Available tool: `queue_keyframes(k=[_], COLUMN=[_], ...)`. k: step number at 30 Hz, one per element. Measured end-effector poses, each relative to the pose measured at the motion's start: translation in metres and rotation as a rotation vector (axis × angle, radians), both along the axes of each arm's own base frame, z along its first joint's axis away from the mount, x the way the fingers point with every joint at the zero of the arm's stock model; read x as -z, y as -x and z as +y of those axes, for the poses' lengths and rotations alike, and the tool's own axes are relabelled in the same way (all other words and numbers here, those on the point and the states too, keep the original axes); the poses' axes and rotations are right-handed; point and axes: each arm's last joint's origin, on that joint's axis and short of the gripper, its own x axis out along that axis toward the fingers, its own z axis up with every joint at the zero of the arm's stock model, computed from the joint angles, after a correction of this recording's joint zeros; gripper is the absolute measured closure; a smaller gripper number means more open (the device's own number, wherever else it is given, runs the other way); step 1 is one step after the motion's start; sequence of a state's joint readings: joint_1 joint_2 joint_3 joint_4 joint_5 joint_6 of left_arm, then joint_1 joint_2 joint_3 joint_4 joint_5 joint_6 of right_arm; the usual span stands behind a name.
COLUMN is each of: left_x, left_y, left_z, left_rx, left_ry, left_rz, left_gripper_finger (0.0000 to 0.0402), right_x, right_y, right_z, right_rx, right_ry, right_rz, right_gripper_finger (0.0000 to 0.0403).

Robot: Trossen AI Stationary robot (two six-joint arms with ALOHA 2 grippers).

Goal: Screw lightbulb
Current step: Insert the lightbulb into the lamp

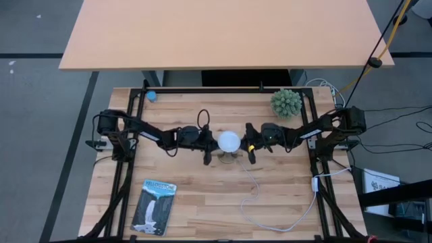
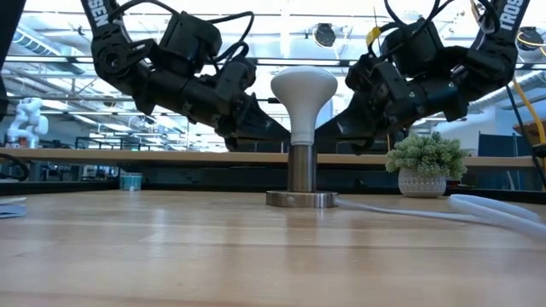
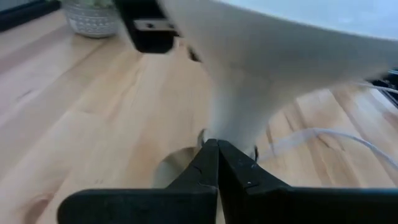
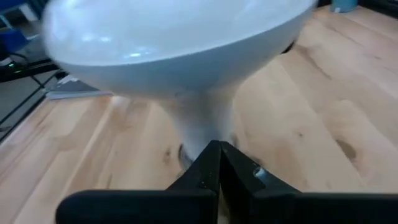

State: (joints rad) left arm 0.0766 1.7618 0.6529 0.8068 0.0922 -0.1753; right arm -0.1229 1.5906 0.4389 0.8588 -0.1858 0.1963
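White lightbulb point(image 1: 229, 141) stands upright in its socket point(image 2: 300, 199), between left pincer point(image 1: 207, 159) and right pincer point(image 1: 252, 157), both pressed together, empty.

Bright, even light (wrist views blurred)

We see a pale wooden worktop point(image 1: 202, 202) on a dark grey floor point(image 1: 40, 135), with a second, tan table point(image 1: 223, 34) beyond it. Across the room we see a high ceiling with bright strip lights point(image 2: 281, 26) and long benches point(image 2: 85, 155).
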Motion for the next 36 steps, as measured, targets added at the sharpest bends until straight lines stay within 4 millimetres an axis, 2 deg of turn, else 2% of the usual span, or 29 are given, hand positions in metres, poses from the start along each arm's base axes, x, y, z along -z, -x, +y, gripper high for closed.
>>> queue_keyframes(k=[6,12,18,22,30,36], left_x=[-0.002,0.003,0.007,0.005,-0.001,0.0], left_y=[0.0,0.001,0.003,0.001,-0.001,-0.001], left_z=[0.004,0.004,-0.003,-0.009,-0.011,-0.008], left_rx=[-0.082,-0.089,0.045,0.089,0.109,0.052], left_ry=[-0.024,-0.018,0.085,0.085,0.08,0.061], left_rz=[-0.011,0.038,0.09,0.063,0.002,0.005], left_gripper_finger=[0.0401,0.0401,0.0401,0.0401,0.0401,0.0401], right_x=[0.0,0.0,0.005,0.005,-0.003,-0.003], right_y=[0.0,0.0,0.003,0.003,-0.005,-0.006], right_z=[0.003,0.004,-0.005,-0.009,-0.004,-0.004], right_rx=[-0.085,-0.118,-0.009,0.043,0.001,0.008], right_ry=[-0.033,-0.053,-0.08,-0.058,-0.035,-0.048], right_rz=[-0.004,0.002,0.066,0.057,0.019,0.021], right_gripper_finger=[0.0403,0.0403,0.0403,0.0403,0.0403,0.0403])
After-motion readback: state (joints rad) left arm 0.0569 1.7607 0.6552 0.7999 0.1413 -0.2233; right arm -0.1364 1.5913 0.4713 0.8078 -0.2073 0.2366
